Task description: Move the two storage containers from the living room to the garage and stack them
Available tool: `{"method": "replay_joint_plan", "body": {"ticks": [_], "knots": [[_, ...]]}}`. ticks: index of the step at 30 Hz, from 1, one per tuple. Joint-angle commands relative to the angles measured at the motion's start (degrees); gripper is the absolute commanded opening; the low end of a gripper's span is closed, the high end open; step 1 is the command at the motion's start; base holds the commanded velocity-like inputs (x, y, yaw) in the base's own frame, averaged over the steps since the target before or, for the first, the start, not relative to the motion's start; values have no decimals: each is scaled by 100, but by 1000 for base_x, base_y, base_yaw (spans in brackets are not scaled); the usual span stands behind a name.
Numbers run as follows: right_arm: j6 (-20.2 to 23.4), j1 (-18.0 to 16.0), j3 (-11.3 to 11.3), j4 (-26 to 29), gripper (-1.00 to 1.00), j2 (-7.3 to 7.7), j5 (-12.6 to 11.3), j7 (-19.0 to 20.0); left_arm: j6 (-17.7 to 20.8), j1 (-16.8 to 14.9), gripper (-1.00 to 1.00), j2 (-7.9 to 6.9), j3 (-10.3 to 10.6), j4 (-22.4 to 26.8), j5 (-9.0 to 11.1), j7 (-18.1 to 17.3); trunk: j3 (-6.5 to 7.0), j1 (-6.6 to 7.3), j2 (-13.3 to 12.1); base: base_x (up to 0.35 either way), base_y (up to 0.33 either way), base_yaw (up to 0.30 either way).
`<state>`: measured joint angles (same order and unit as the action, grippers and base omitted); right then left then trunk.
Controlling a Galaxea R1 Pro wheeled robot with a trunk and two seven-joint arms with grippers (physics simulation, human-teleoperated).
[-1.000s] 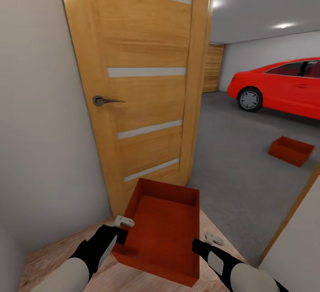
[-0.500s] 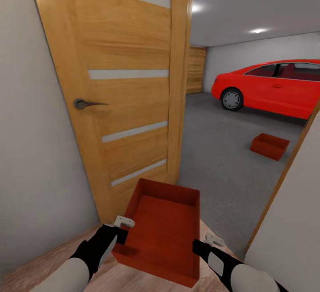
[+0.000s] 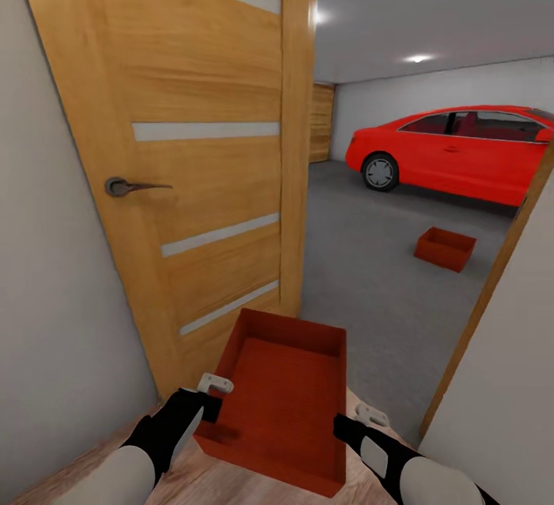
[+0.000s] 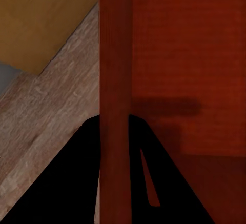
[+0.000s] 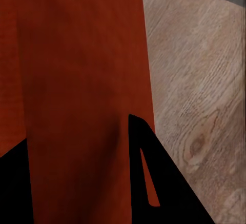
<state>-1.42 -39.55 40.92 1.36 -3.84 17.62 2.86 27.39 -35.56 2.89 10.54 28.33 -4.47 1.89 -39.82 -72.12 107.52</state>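
Pale wood-plank floor (image 3: 231, 486) underfoot at the doorway | dark grey garage floor (image 3: 369, 289) beyond the threshold | one orange-red bin (image 3: 445, 249) sits on the grey floor, well apart from the door | red car (image 3: 454, 151) stands on the same floor behind the bin

1. Two robot arms enter from the bottom of the head view, each with a smooth, rounded white forearm shell.
2. Each forearm narrows into a matte black wrist section.
3. The left gripper (image 3: 209, 397) carries a small pale grey, blocky bracket on top of its black body.
4. The right gripper (image 3: 346, 422) carries a similar pale grey bracket.
5. In both wrist views, the gripper fingers (image 4: 61, 183) (image 5: 159, 183) appear as flat black, tapering wedges.
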Motion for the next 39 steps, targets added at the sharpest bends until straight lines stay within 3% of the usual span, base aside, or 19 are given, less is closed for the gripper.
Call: {"method": "replay_joint_plan", "body": {"ticks": [1, 39], "knots": [[-350, 6, -225, 22, -100, -29, 40, 2, 38, -3, -100, 63, -81, 7, 335, 13, -2, -1, 2, 196, 165, -266], [-348, 9, -230, 22, -100, -38, 47, 11, 30, -3, -100, 54, -79, 4, 332, 13, 74, -1, 2, 177, 98, -133]]}}
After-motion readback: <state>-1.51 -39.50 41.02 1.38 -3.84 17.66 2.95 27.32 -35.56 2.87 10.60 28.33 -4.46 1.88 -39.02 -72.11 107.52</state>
